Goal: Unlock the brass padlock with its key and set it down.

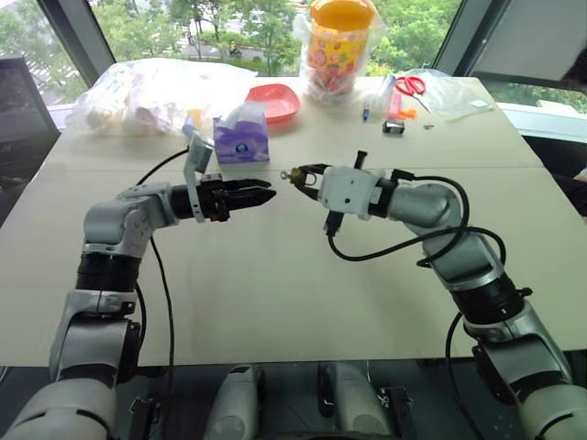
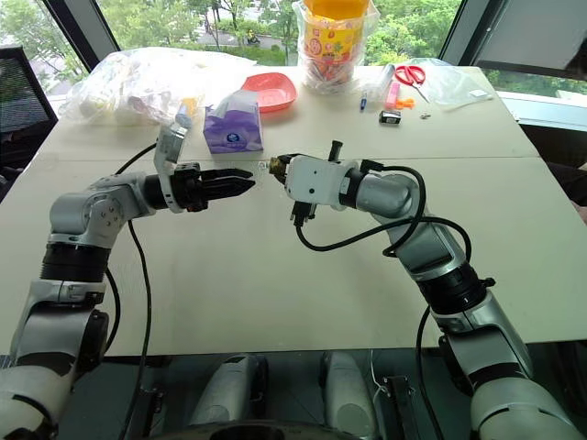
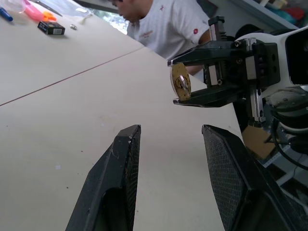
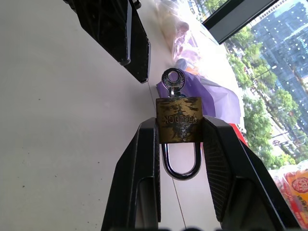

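Both arms raised over the beige table (image 1: 275, 275), grippers facing each other mid-frame in the left eye view, tips apart with a small gap between. Right gripper (image 4: 179, 126) clenched on the brass padlock (image 4: 178, 120): body pinched between the two black fingers, shackle loop closed and pointing back toward the wrist, key (image 4: 173, 82) seated in the keyhole with its round bow sticking out past the fingertips. In the left eye view the padlock sits just right of centre, held clear above the tabletop. Left gripper (image 3: 168, 139) released, jaws parted with nothing between them, aimed level at the padlock's keyed end, which shows upper right of centre in the left wrist view. Tips near the key bow but not touching. Far side of the table, upper part of the frame: purple tissue box (image 1: 242, 137), red dish (image 1: 273, 101), clear bags (image 1: 156, 92), orange-lidded jar (image 1: 341, 41), red-handled scissors (image 1: 413, 87). A person in a white shirt (image 3: 168, 24) sits beyond the table in the left wrist view.
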Robot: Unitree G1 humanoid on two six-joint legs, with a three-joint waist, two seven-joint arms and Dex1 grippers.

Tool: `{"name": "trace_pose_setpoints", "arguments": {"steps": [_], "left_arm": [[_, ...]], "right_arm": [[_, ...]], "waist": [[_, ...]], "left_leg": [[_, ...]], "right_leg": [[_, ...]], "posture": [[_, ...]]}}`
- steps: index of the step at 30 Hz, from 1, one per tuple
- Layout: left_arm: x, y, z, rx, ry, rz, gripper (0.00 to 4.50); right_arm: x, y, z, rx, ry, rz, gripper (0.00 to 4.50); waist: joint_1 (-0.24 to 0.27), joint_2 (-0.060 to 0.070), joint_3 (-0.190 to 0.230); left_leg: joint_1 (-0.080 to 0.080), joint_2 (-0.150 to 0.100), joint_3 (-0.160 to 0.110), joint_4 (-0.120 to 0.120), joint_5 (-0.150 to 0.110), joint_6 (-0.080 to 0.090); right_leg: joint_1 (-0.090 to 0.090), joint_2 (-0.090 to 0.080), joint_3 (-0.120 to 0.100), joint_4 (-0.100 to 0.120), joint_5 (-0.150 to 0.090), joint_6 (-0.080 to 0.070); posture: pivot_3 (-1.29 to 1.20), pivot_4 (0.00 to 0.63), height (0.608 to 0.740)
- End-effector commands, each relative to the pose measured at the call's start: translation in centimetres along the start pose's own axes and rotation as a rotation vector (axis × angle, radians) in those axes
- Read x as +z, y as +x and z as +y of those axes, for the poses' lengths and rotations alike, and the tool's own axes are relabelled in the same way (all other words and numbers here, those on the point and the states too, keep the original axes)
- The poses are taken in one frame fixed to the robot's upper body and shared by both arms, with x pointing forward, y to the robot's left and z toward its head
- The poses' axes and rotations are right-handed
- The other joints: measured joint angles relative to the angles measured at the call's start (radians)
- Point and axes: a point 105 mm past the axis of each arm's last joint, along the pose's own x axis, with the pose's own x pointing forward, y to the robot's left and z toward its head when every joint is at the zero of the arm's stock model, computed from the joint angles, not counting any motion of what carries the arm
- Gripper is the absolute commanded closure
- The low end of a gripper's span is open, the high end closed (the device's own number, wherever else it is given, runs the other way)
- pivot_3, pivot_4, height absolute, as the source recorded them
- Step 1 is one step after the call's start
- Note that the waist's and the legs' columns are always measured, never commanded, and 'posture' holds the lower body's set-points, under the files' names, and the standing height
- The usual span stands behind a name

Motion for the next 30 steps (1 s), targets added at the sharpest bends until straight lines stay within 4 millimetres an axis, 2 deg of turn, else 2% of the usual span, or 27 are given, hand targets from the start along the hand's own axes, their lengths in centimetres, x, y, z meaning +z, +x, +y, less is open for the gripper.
{"name": "trace_pose_setpoints", "arguments": {"steps": [1,6,15,18,21,27,30], "left_arm": [[2.0,0.5,-0.6,-0.035,0.06,-0.041,2.32],[2.6,0.9,-0.8,-0.057,0.056,-0.066,2.32],[2.3,0.9,-0.8,-0.06,0.063,-0.05,2.32],[2.2,0.9,-0.8,-0.062,0.06,-0.054,3.19],[2.1,1.0,-0.8,-0.064,0.062,-0.048,4.42],[1.5,1.0,-0.5,-0.049,0.081,-0.016,4.47],[1.1,1.1,-0.3,-0.02,0.167,0.028,4.47]], "right_arm": [[1.1,-0.1,-0.6,-0.032,-0.07,-0.024,3.83],[1.0,0.2,-0.2,-0.029,-0.108,-0.015,3.83],[0.6,0.4,0.0,-0.031,-0.115,-0.006,3.83],[0.7,0.4,0.0,-0.031,-0.115,-0.009,3.83],[0.7,0.4,0.0,-0.032,-0.115,-0.012,3.83],[0.8,0.5,-0.1,-0.034,-0.114,-0.017,3.83],[0.9,0.5,0.0,-0.024,-0.099,-0.02,3.83]], "waist": [[-0.001,0.0,0.0],[-0.001,0.0,0.0],[-0.002,0.0,0.0],[-0.002,0.0,0.0],[-0.002,0.0,0.0],[-0.002,0.0,0.0],[-0.001,0.0,0.0]], "left_leg": [[0.0,0.0,0.0,0.0,0.0,0.0],[0.0,0.0,0.0,0.0,0.0,0.0],[0.0,0.0,0.0,0.0,0.0,0.0],[0.0,0.0,0.0,0.0,0.0,0.0],[0.0,0.0,0.0,0.0,0.0,0.0],[0.0,0.0,0.0,0.0,0.0,0.0],[0.0,0.0,0.0,0.0,0.0,0.0]], "right_leg": [[0.0,0.0,0.0,0.0,0.0,0.0],[0.0,0.0,0.0,0.0,0.0,0.0],[0.0,0.0,0.0,0.001,0.0,0.0],[0.0,0.0,0.0,0.001,0.0,0.0],[0.0,0.0,0.0,0.001,0.0,0.0],[0.0,0.0,0.0,0.001,0.0,0.0],[0.0,0.0,0.0,0.001,0.0,0.0]], "posture": [[0.0,0.15,0.74],[0.0,0.15,0.74],[0.0,0.15,0.74],[0.0,0.15,0.74],[0.0,0.15,0.74],[0.0,0.15,0.74],[0.0,0.15,0.74]]}}
